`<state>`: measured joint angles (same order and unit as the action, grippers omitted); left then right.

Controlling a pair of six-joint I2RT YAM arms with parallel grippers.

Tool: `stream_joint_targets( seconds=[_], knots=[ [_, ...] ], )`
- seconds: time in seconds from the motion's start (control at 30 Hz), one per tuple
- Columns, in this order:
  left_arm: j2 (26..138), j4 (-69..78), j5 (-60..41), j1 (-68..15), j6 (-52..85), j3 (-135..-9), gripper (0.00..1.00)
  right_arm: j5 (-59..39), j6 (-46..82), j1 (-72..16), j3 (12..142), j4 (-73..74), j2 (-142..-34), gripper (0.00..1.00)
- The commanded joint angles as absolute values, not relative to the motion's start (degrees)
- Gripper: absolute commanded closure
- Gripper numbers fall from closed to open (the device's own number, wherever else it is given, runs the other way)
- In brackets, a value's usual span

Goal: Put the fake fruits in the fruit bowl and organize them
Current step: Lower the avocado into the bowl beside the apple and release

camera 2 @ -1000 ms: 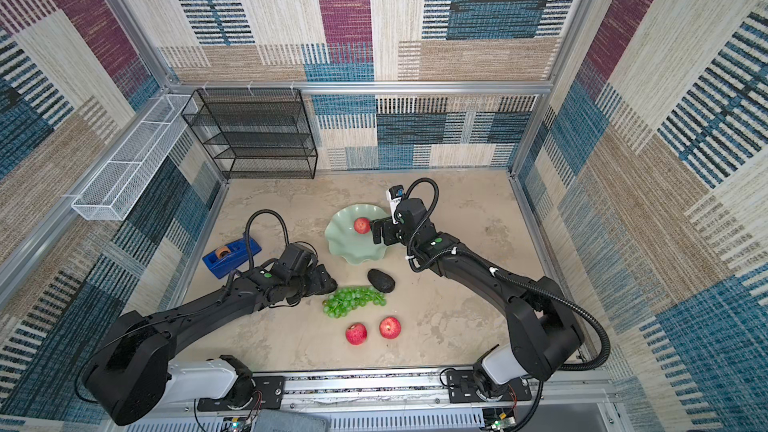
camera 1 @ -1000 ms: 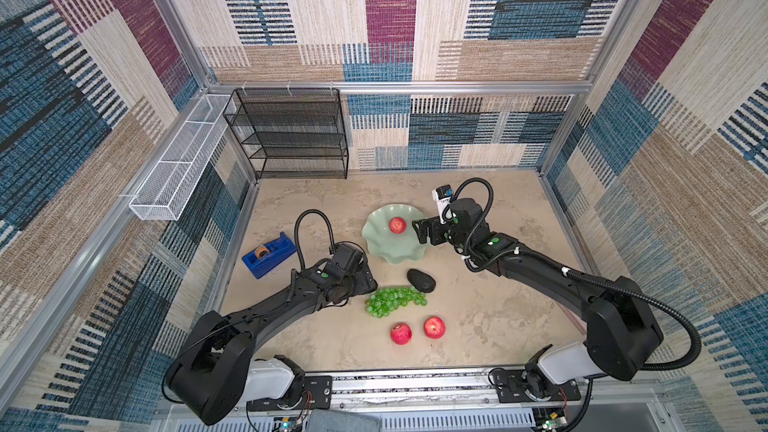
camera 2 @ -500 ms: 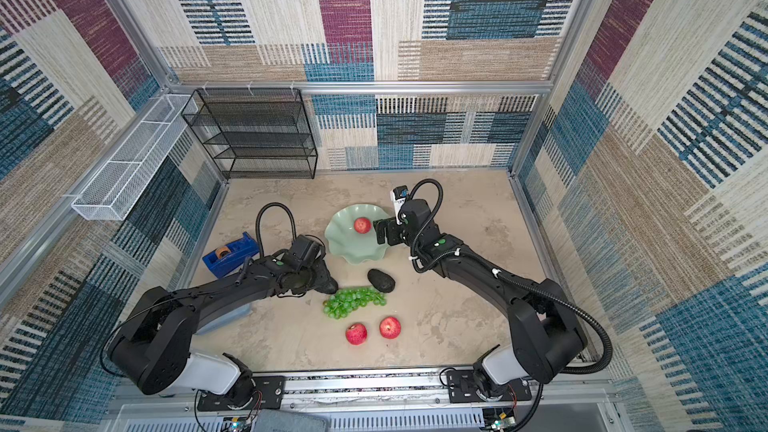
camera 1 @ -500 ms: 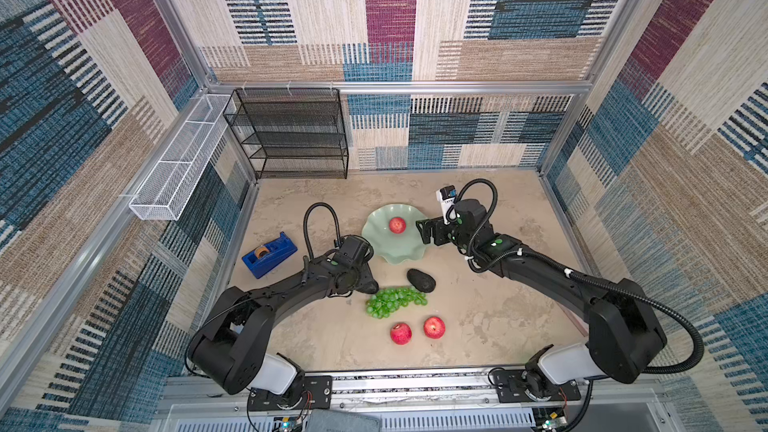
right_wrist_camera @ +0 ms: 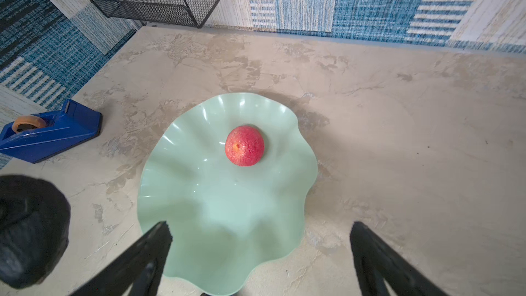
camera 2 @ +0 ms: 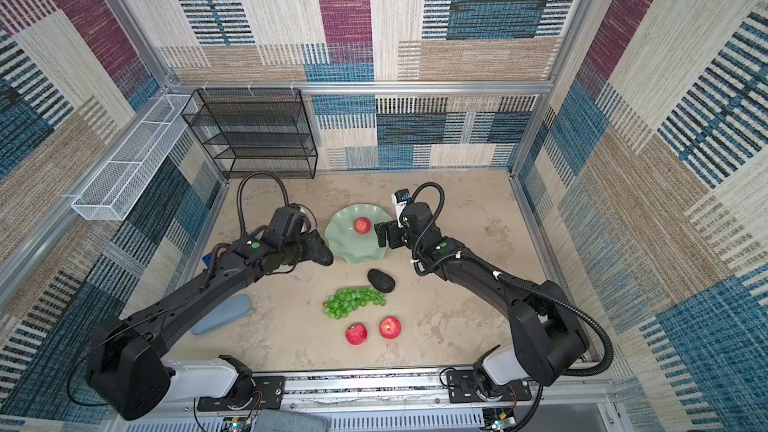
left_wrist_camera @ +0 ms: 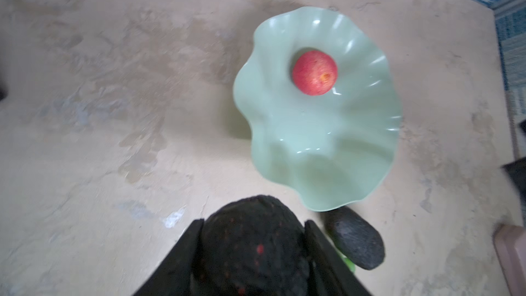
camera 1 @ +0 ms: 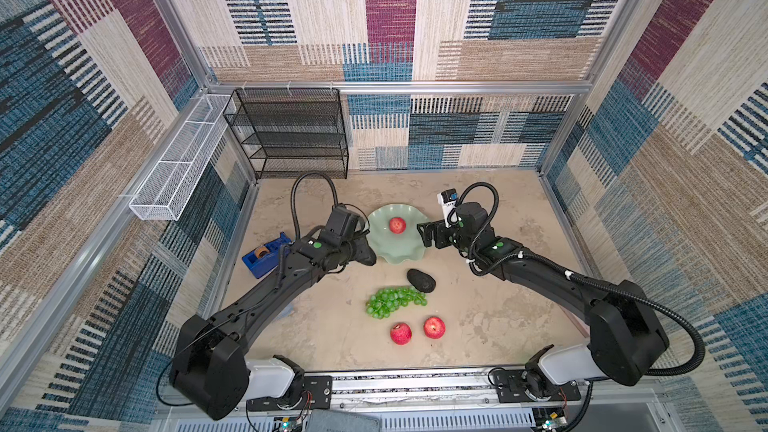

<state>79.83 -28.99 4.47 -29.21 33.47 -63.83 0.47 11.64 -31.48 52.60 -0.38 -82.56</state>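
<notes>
While the left gripper [left_wrist_camera: 254,223] is part open around 1 dark pebbly avocado [left_wrist_camera: 250,254], that fruit sits between its 2 fingers just beside the left rim of the fruit bowl [camera 1: 401,253], outside it; whether it is clear of the table [camera 1: 478,317] cannot be told. The right gripper [right_wrist_camera: 260,224] has its jaws spread wide at the bowl's right rim, 1 finger over the bowl and 1 over the table. The bowl contains 1 red apple [camera 1: 397,225], lying toward its far side. On the table in front of the bowl lie a second avocado [camera 1: 420,279], the green grapes [camera 1: 392,302] just beside it, and 2 more apples [camera 1: 401,333] near each other.
</notes>
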Motion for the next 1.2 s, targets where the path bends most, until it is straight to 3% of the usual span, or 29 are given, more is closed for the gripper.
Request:
stream_joint_targets(
  seconds=[0.0,0.2,0.47,0.63,0.8,0.93,1.17],
  knots=[
    [86.1,-31.6,0.2,-29.1,26.3,-71.9,0.44,-0.5,13.7,-31.5,50.9,0.0,-81.4,0.00],
    [102.3,-33.9,-6.9,-29.1,25.2,-84.9,0.44,-1.9,15.9,-31.5,45.3,-2.0,-76.8,0.00],
    [113.3,-33.9,-10.4,-29.1,26.9,-88.8,0.43,-4.0,19.1,-31.6,39.0,-3.8,-71.6,0.02],
    [116.1,-33.7,-10.7,-29.1,28.0,-89.7,0.34,-5.2,20.1,-31.7,37.4,-4.4,-70.9,0.03],
    [116.0,-33.4,-10.5,-29.1,28.3,-90.5,0.30,-5.0,20.9,-32.9,36.4,-7.1,-69.5,0.05],
    [113.6,-31.6,-10.0,-28.9,28.7,-90.3,0.29,-0.3,25.7,-39.1,35.8,-13.9,-67.8,0.08],
    [98.1,-19.4,-4.3,-28.2,31.0,-80.8,0.30,3.0,38.7,-51.5,31.5,-24.5,-62.5,0.12]
  ],
)
